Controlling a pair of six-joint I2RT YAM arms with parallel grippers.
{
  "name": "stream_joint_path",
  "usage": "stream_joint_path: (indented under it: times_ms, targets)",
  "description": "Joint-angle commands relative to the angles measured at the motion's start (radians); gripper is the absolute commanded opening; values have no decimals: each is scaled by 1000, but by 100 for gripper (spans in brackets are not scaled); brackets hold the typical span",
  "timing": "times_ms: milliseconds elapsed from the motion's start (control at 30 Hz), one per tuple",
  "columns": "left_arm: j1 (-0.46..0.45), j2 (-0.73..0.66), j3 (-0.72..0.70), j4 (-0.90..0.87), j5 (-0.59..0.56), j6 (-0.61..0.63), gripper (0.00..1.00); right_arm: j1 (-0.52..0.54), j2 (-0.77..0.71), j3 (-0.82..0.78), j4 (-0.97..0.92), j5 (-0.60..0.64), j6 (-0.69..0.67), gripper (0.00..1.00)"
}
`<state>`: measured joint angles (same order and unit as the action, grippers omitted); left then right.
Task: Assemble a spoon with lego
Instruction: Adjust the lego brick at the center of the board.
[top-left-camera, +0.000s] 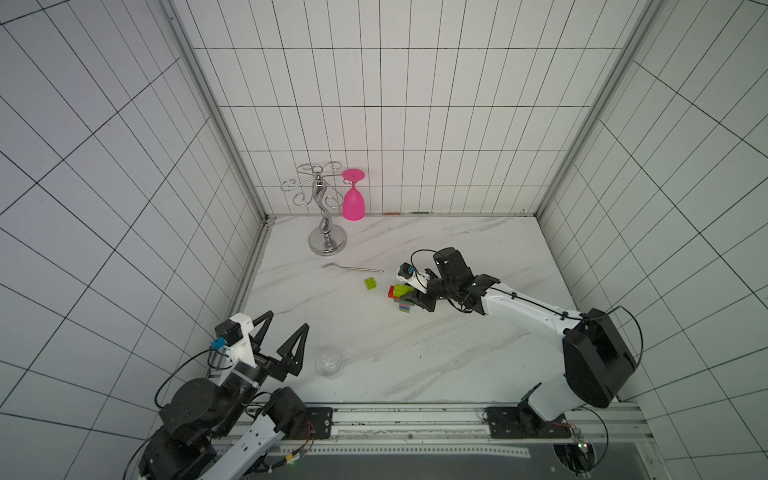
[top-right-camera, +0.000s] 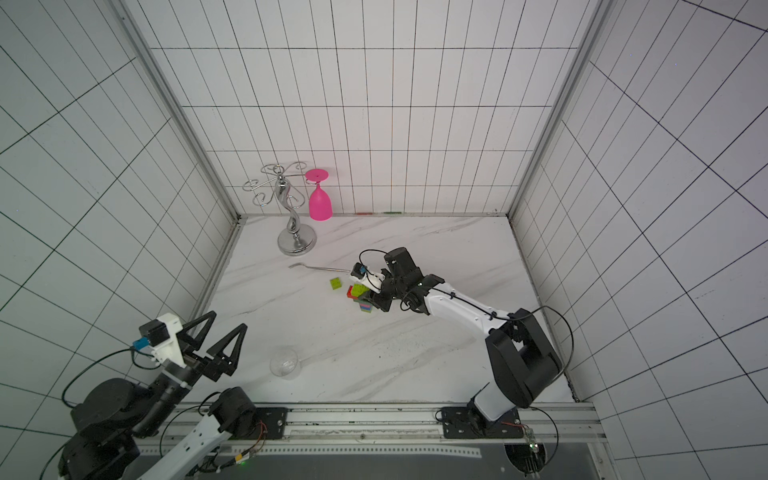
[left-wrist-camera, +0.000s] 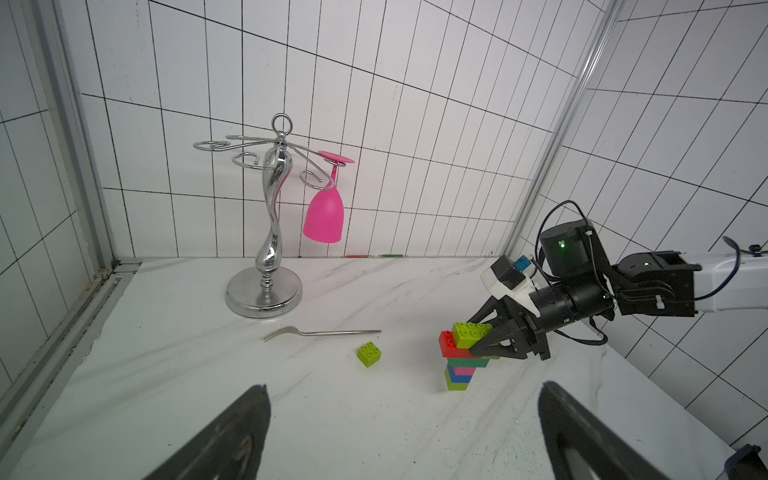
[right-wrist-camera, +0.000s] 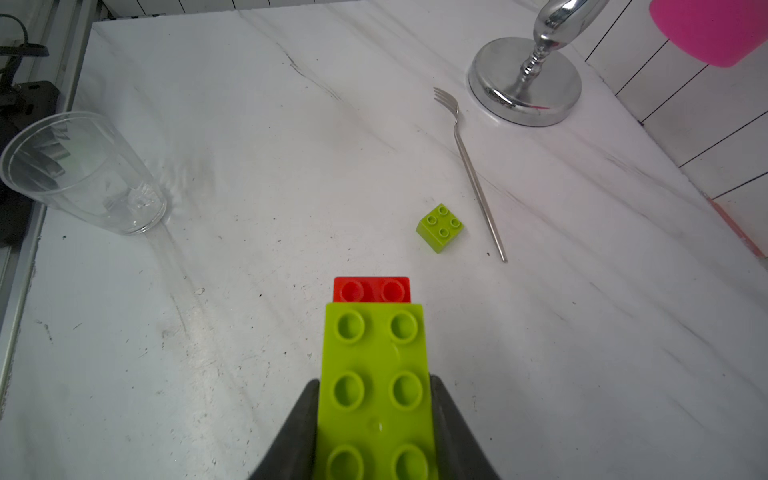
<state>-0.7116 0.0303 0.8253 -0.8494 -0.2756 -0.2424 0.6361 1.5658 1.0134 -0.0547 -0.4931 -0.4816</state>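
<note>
The spoon (left-wrist-camera: 451, 349) stood up on the table (top-left-camera: 457, 332), near the handle end of the fork (left-wrist-camera: 322, 332). The right gripper (right-wrist-camera: 374, 384) pinched its top long lime brick (left-wrist-camera: 471, 332). A loose lime brick (left-wrist-camera: 369, 354) lay just beside the fork's handle. The left gripper (top-left-camera: 288, 320) was far from the fork, fingers spread wide, holding nothing.
</note>
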Motion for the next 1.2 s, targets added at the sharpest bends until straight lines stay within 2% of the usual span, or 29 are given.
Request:
stream_joint_path:
  times_ms: [0, 367, 600, 867, 1033, 1167]
  targets:
    - [4, -12, -5, 13, 12, 17, 99, -23, 28, -58, 146, -63, 24, 7]
    - [4, -11, -8, 18, 13, 19, 99, -25, 99, -97, 179, -43, 49, 14]
    - [4, -11, -8, 17, 13, 19, 99, -24, 111, -75, 124, -36, 55, 45]
    - [4, -12, -8, 16, 11, 17, 99, -19, 56, 33, -93, -9, 45, 56]
    - [4, -12, -8, 15, 12, 18, 99, -6, 7, 137, -327, 49, 23, 57]
    - [4, -12, -5, 14, 11, 17, 99, 8, 16, 222, -434, 130, 33, 56]
